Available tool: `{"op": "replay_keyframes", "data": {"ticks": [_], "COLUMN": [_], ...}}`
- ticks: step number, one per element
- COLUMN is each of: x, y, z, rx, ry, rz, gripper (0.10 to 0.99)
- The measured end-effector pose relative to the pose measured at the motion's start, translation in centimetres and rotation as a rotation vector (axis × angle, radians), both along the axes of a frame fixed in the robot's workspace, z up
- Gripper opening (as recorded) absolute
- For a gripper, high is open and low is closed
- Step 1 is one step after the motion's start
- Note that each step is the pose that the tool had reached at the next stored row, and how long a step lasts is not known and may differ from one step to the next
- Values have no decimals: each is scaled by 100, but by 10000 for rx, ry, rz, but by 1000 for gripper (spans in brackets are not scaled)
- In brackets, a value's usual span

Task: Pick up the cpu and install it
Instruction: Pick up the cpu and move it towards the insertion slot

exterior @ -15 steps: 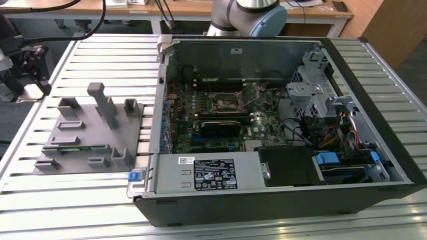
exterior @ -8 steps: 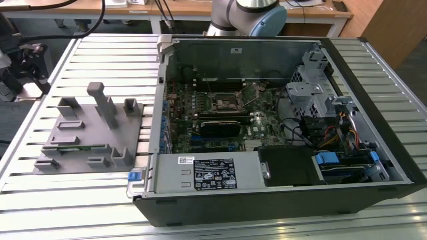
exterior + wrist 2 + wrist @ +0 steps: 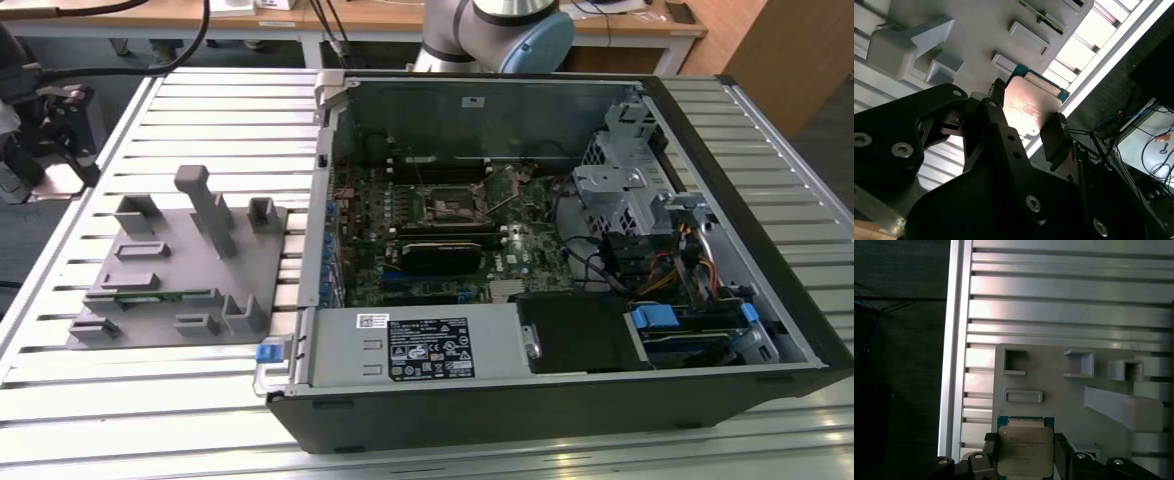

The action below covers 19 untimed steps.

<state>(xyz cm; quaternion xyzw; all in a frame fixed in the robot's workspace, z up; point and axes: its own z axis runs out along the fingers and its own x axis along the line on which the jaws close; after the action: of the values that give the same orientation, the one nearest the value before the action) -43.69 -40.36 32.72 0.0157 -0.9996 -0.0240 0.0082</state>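
The cpu [image 3: 1025, 447], a flat square chip with a silvery top and a green edge, sits between the two black fingers of my gripper [image 3: 1025, 459], which is shut on it. In the second wrist view the cpu [image 3: 1031, 106] shows again in the gripper [image 3: 1026, 125], one finger [image 3: 1056, 142] pressing each opposite side. Behind the chip lies the grey fixture plate [image 3: 1064, 400], near its edge by the slatted table. In the exterior view the open computer case [image 3: 561, 400] shows its motherboard with the square socket [image 3: 447, 205].
The grey fixture plate [image 3: 174, 270] carries several upright blocks and a long green memory stick [image 3: 147, 296], at the exterior view's left of the case. The slatted metal table [image 3: 200, 110] runs under everything. Drive cages and cables [image 3: 654, 240] crowd the case's right side.
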Motion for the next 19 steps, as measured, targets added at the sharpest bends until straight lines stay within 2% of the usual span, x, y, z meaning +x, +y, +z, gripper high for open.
{"op": "replay_keyframes", "data": {"ticks": [19], "x": [0], "y": [0], "z": [42], "rx": [0], "ry": [0], "rz": [-1], "gripper": [541]}}
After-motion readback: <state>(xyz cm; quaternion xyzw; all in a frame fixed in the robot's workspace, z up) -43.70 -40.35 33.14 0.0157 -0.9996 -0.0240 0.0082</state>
